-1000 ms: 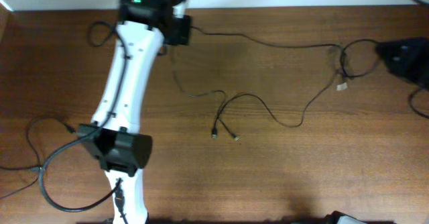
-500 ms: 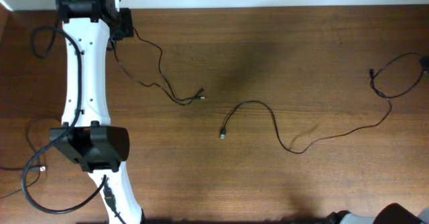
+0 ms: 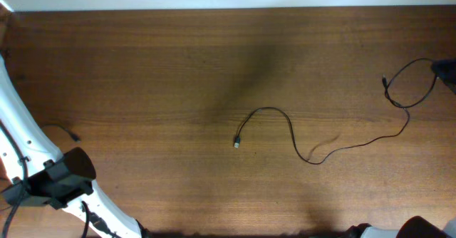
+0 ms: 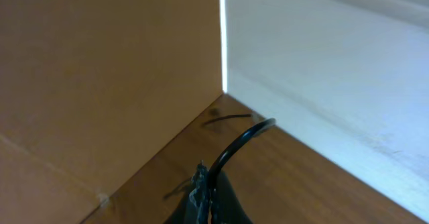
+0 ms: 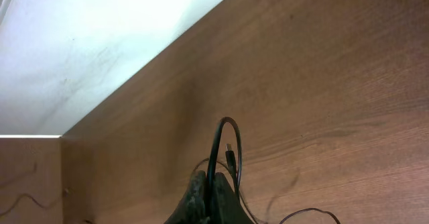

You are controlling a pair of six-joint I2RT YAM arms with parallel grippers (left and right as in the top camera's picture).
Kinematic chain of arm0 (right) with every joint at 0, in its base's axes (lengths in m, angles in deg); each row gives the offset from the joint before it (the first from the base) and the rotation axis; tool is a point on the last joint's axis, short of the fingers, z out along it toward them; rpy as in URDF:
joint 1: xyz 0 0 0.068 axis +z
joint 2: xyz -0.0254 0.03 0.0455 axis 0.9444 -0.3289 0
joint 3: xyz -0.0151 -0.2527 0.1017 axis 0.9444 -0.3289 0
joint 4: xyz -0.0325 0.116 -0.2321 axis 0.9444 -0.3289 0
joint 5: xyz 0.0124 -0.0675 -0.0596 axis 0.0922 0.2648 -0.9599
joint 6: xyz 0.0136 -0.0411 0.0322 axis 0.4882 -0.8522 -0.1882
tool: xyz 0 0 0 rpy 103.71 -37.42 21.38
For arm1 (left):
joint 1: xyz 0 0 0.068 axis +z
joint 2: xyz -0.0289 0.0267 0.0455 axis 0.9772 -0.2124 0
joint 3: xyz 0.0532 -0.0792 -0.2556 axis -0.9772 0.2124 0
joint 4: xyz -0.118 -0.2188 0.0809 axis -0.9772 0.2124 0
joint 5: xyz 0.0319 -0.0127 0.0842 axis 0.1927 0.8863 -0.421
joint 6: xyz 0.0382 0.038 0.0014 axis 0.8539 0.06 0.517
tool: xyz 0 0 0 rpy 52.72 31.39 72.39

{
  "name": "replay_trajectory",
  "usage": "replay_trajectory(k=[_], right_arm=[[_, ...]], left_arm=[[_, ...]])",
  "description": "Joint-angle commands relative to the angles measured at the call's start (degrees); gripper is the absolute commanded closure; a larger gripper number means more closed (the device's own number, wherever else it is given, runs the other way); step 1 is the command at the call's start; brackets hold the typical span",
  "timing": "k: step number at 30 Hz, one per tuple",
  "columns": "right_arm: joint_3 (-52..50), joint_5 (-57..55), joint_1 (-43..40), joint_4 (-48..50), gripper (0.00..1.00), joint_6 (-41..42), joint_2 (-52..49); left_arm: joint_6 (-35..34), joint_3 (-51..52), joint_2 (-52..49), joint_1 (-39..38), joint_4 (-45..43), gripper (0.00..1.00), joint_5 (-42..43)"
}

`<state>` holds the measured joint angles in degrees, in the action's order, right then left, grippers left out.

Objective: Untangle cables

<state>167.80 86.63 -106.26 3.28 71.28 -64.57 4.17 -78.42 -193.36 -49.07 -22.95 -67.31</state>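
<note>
One thin black cable (image 3: 299, 144) lies across the table, from a silvery plug (image 3: 236, 144) at the middle to a loop (image 3: 410, 85) at the far right. My right gripper (image 3: 447, 74) sits at the right edge and is shut on that loop. In the right wrist view the gripper (image 5: 209, 194) pinches the cord (image 5: 216, 147), with a small plug end (image 5: 231, 155) beside it. My left gripper (image 4: 206, 198) is out of the overhead view. It is shut on a second black cable (image 4: 238, 140), which arches up over the table corner.
The left arm (image 3: 60, 181) fills the lower left corner, with a short thin cord (image 3: 65, 132) lying beside it. A tan wall (image 4: 100, 83) and a white surface (image 4: 335, 63) meet at the far left table corner, where another thin cord (image 4: 228, 119) lies.
The left arm has swung left, its gripper out of the overhead view, carrying one cable away. The other cable's loop has been drawn a little right.
</note>
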Motion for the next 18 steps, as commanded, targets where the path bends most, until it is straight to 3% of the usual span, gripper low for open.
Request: replay_trajectory(k=[1,2,3,4,9,11,15,18], right_arm=[[0.17,-0.48,0.33,-0.44,0.96,-0.92,-0.17],[0.17,-0.48,0.33,-0.57,0.96,-0.96,-0.17],[0.17,-0.50,0.33,-0.87,0.96,-1.14,-0.17],[0.17,-0.48,0.33,-1.09,0.96,-1.11,-0.17],[0.17,-0.50,0.33,-1.88,0.96,-1.73,-0.17],[0.17,-0.50,0.39,-2.03,0.96,-2.45,-0.17],[0.17,-1.14,2.97,-2.01,0.96,-2.64,-0.15],[0.17,-0.85,5.11,-2.01,0.96,-2.60,-0.17]], left_arm=[[0.85,4.55,-3.10,0.28,0.66,1.00,0.42],[0.85,6.25,-4.13,0.35,0.57,0.92,0.42],[0.83,8.33,-5.68,0.50,0.57,0.41,0.39],[0.85,9.49,-7.32,0.68,0.55,0.01,0.17],[0.13,9.84,-9.66,1.97,0.52,0.01,0.76],[-0.07,7.74,-8.66,2.64,0.61,0.01,4.90],[5.44,5.84,-5.95,4.92,3.50,0.01,36.70],[3.30,5.84,-5.35,5.09,8.55,0.01,40.00]])
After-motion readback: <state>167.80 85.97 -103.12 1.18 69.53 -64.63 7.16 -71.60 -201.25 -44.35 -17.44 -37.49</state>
